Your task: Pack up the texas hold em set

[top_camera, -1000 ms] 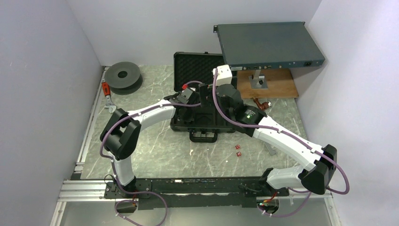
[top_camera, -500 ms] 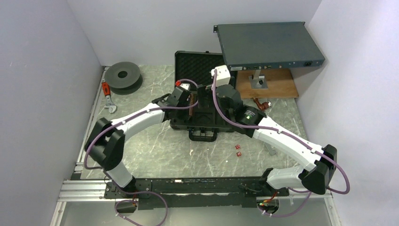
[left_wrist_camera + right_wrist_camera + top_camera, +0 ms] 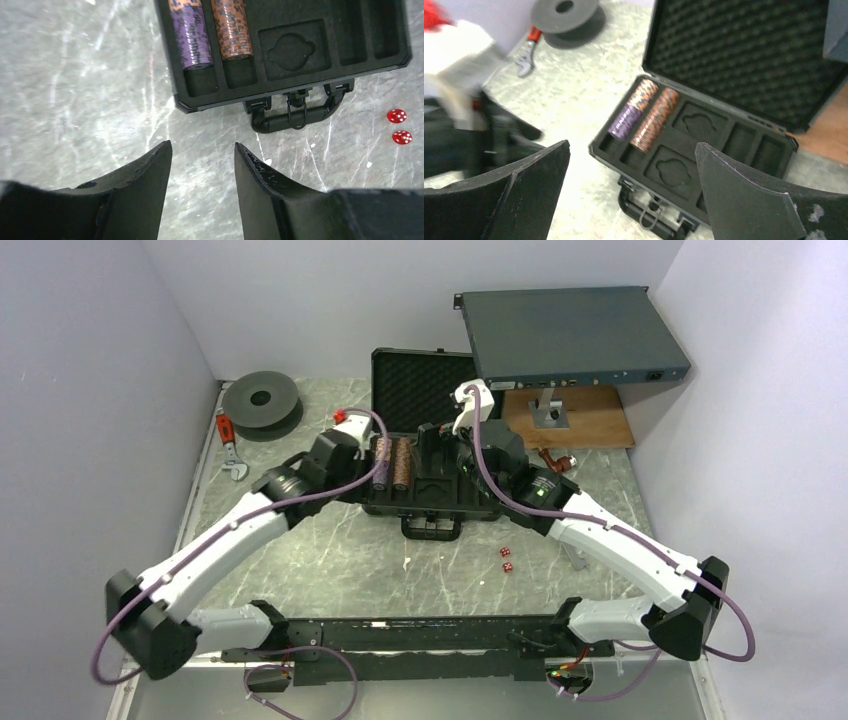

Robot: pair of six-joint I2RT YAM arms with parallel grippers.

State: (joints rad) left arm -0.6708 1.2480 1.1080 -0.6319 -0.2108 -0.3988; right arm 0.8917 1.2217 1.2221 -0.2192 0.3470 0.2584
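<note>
Top external: open case (image 3: 445, 498) at desk (image 3: 330, 560) centre, chips (image 3: 392, 464) in its left slots.
Dice (image 3: 506, 559) lie near its handle; left end effector (image 3: 202, 150) and right end effector (image 3: 632, 147) both released, empty.

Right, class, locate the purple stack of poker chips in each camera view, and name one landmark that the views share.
Top external: purple stack of poker chips near picture centre, in the leftmost slot of the open black plastic briefcase.
Left wrist: top edge, left of centre, beyond the open left gripper.
Right wrist: centre, framed by the open right gripper.
Shared landmark: the brown chip stack lying alongside it.
</note>
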